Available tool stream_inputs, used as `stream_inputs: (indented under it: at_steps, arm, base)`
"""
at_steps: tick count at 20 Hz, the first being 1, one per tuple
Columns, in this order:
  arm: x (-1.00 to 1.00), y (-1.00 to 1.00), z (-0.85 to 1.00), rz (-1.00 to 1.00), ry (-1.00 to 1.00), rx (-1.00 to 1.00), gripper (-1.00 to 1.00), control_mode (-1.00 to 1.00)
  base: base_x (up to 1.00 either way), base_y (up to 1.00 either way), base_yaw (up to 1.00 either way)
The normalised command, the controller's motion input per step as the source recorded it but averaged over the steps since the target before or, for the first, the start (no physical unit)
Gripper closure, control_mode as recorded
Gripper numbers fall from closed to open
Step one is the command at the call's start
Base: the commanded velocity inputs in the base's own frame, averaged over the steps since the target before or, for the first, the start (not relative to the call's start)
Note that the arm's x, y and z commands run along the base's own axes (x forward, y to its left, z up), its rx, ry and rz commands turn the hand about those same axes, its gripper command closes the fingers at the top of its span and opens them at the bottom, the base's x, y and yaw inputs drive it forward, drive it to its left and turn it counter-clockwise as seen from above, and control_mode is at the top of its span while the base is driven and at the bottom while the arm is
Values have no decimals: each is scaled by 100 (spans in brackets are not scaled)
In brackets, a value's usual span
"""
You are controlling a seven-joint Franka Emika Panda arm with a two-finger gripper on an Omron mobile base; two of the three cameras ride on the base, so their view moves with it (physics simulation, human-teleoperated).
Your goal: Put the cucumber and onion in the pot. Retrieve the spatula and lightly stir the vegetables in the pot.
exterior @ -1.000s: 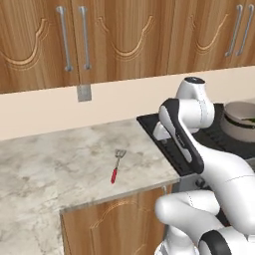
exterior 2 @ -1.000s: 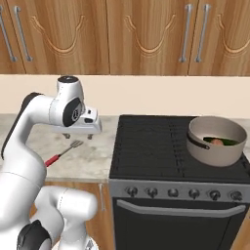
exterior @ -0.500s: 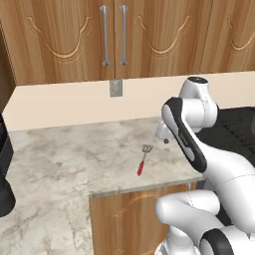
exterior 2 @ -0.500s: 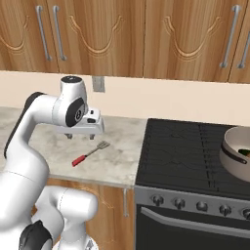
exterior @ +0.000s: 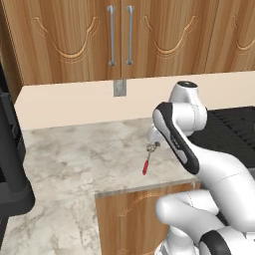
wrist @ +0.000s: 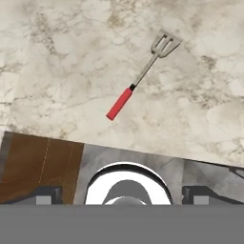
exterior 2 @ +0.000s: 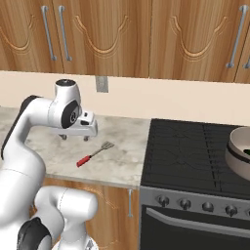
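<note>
Red-handled, silver-headed spatula (wrist: 139, 76) on beige-veined marble counter (wrist: 71, 71); black stove (exterior 2: 195, 151).

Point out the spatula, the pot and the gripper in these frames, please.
spatula (wrist: 121, 102), hand view, on its red handle grip.
pot (exterior 2: 239, 154), right base view, on its outer wall at the picture's right edge.
gripper (exterior 2: 74, 138), right base view, midway between the fingertips hanging over the counter.
</note>
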Motion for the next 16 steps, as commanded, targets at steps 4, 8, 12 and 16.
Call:
stream_inputs:
  at_steps: [4,8,12,16]
  arm:
    - [43,58,-86,-16,0,7,-100,-100]
    - [78,11,-63,-16,0,4,-100,-100]
    - [46,-3,-24,-14,1,-2,-100,-100]
    - [37,0,-32,-9,0,-6,-100,-100]
  base:
    - [0,0,0]
    - [0,0,0]
    - [0,0,0]
    - [0,0,0]
